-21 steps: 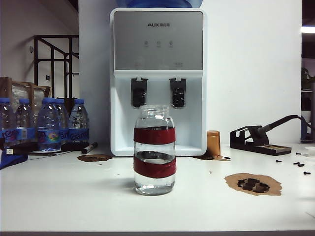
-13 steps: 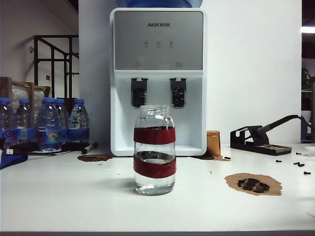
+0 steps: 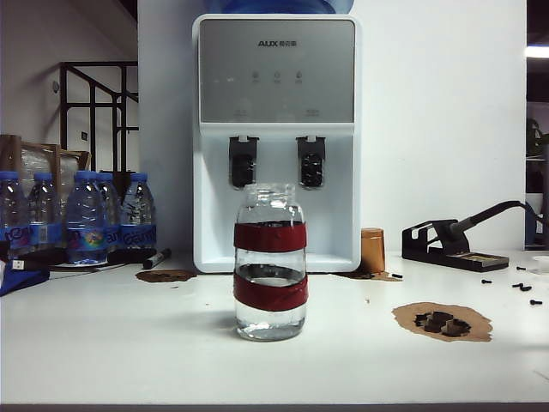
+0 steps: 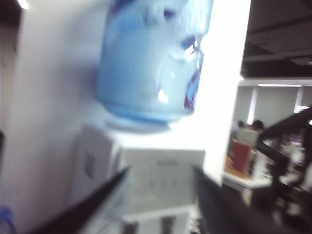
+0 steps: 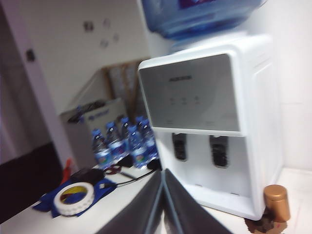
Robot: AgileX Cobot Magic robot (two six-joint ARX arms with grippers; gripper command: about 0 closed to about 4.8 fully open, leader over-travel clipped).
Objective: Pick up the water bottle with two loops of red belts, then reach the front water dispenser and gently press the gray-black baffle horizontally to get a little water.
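Water dispenser reads "AUX"; left pincer apart, right pincer closed.

Bottle: clear glossy glass w/ matt red bands. Dispenser behind it: smooth white plastic, satin gray panel. Grippers not judged.

Neither of my arms shows in the exterior view. Through the left wrist camera I see my left gripper with its two dark fingers spread apart and nothing between them, the picture blurred. Through the right wrist camera my right gripper has its fingers pressed together along their inner edges, tips meeting, gripping nothing. Both grippers are raised, pointing roughly level toward the far side of the scene.
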